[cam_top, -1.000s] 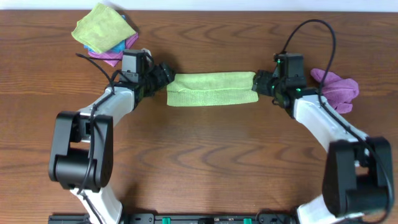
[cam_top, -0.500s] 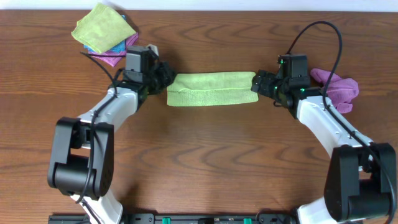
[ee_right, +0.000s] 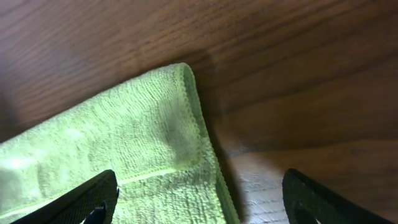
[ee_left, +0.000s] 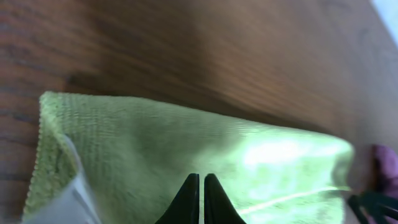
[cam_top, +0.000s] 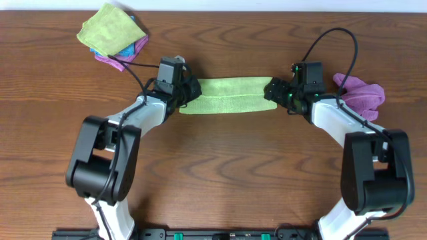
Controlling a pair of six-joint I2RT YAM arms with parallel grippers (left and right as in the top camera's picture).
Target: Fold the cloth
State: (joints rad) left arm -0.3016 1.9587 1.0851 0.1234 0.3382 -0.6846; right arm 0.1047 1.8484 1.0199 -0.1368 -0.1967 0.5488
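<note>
Cloth already long folded strip on worktop, between pincers. Left pincer tips together over its end; hold on fabric unclear. Right pincer wide open, empty, cloth corner just ahead. Crosswise fold likely remains.

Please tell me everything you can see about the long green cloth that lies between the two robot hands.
The green cloth is fuzzy, towel-like fabric with a stitched hem, folded into a long flat strip with a layer edge running lengthwise. It lies on the wooden table. A pale patch, perhaps a tag, shows at its left end. The left hand, fingers shut, is over that end; whether it pinches fabric is unclear. The open right hand is over the other end.
</note>
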